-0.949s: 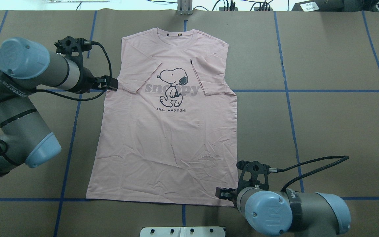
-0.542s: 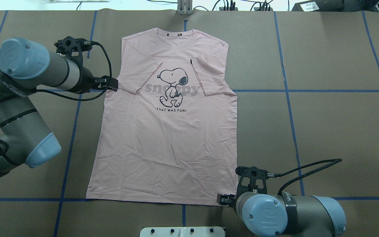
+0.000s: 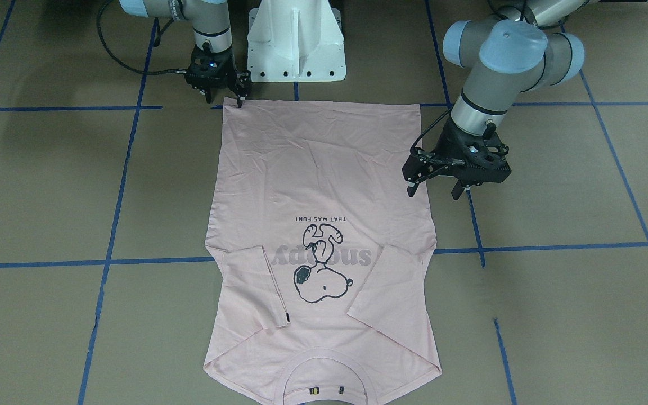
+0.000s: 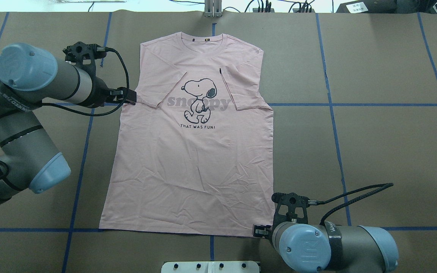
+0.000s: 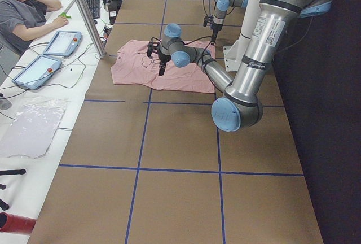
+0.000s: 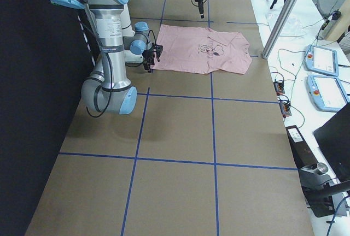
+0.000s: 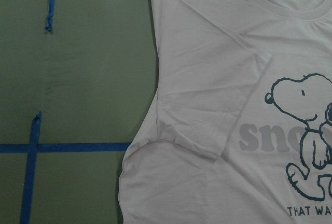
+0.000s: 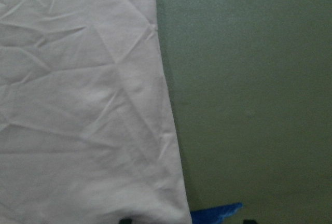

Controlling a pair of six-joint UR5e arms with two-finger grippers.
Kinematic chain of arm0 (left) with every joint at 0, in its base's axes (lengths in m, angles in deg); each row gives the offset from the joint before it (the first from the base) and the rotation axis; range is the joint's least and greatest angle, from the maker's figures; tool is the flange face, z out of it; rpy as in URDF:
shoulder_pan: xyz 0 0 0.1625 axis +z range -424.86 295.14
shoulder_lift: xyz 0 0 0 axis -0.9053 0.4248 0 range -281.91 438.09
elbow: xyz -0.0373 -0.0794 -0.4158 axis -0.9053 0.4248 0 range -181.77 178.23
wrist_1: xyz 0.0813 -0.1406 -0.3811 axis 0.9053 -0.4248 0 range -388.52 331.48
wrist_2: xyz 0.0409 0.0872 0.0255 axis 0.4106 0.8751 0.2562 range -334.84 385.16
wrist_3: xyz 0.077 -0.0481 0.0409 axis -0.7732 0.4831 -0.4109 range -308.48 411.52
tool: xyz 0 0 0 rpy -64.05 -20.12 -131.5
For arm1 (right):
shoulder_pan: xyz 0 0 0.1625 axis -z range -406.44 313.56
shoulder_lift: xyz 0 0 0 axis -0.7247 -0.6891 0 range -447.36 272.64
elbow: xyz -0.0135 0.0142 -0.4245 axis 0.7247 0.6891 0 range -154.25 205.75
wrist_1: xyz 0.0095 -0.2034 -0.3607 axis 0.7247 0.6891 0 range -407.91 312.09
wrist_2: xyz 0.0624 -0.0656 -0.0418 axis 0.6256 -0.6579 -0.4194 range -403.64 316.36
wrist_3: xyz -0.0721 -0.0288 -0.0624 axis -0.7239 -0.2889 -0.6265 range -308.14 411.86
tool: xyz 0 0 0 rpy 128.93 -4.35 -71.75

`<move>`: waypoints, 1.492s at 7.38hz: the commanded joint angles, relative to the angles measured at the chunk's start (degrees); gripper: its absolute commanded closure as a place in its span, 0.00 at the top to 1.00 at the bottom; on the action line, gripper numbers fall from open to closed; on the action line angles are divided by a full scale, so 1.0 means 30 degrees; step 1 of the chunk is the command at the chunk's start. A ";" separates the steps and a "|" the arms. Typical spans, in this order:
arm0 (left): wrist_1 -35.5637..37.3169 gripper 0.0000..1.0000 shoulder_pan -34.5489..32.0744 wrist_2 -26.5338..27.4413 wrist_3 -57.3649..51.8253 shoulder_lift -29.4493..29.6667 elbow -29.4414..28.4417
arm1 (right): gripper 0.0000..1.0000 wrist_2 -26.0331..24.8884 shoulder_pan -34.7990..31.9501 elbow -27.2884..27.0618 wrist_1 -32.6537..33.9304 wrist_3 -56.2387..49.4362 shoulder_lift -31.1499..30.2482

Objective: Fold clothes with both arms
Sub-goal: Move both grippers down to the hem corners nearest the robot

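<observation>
The pale pink T-shirt (image 4: 192, 167) lies flat on the brown table, front up, Snoopy drawing (image 4: 199, 94) showing, both sleeves folded inward. My left gripper (image 4: 130, 96) hovers open above the shirt's left edge beside the folded sleeve; in the front-facing view its fingers (image 3: 411, 188) are spread with nothing between them. Down at the hem corner nearest the robot on its right side, my right gripper (image 3: 225, 101) is open. In the right wrist view that shirt corner (image 8: 171, 203) lies between its two fingertips.
The white pedestal base (image 3: 296, 39) stands just behind the hem. Blue tape lines (image 4: 332, 113) grid the table. A metal post (image 4: 212, 9) and cables sit past the collar. A person (image 5: 25, 12) sits beyond the far edge with tablets.
My right gripper has shifted slightly toward the robot's side of the table, settling at the hem corner. The left arm and the shirt have not moved.
</observation>
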 commanded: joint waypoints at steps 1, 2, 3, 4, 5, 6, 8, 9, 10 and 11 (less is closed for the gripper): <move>-0.0004 1.00 -0.0009 0.0000 -0.0058 0.0004 -0.0029 | 0.17 0.0288 0.0007 -0.0037 0.0000 -0.0053 0.0022; -0.0004 1.00 -0.0009 0.0000 -0.0058 0.0033 -0.0029 | 0.00 0.0288 0.0007 -0.0095 0.0000 -0.0053 -0.0036; -0.0004 1.00 -0.0009 0.0000 -0.0058 0.0033 -0.0058 | 0.00 0.0521 -0.0022 -0.0183 -0.0029 -0.0053 -0.0065; -0.0004 1.00 -0.0009 0.0000 -0.0058 0.0063 -0.0087 | 0.00 0.0552 -0.0052 -0.0242 -0.0029 -0.0053 -0.0036; -0.0004 1.00 -0.0009 0.0000 -0.0029 0.0121 -0.0059 | 0.00 0.0523 -0.0081 -0.0300 -0.0029 -0.0053 0.0022; 0.0025 1.00 -0.0009 -0.0029 0.0000 0.0179 0.0000 | 0.00 0.0465 -0.0197 -0.0649 -0.0029 -0.0053 -0.0007; 0.0112 1.00 -0.0038 -0.0059 0.0232 -0.0052 0.0204 | 0.00 0.0435 -0.0519 -0.1354 -0.0029 -0.0053 -0.0036; 0.0113 1.00 0.0107 -0.0117 0.0786 -0.1534 0.1249 | 0.00 0.0290 -0.0492 -0.1443 0.0000 -0.0053 -0.0036; -0.0119 1.00 0.0340 -0.0059 0.2792 -0.3347 0.3058 | 0.00 0.0201 -0.0579 -0.1444 0.0000 -0.0082 -0.0065; -0.0092 1.00 0.1764 0.0232 0.4785 -0.4902 0.4904 | 0.00 0.0201 -0.0840 -0.1444 0.0000 -0.0140 -0.0065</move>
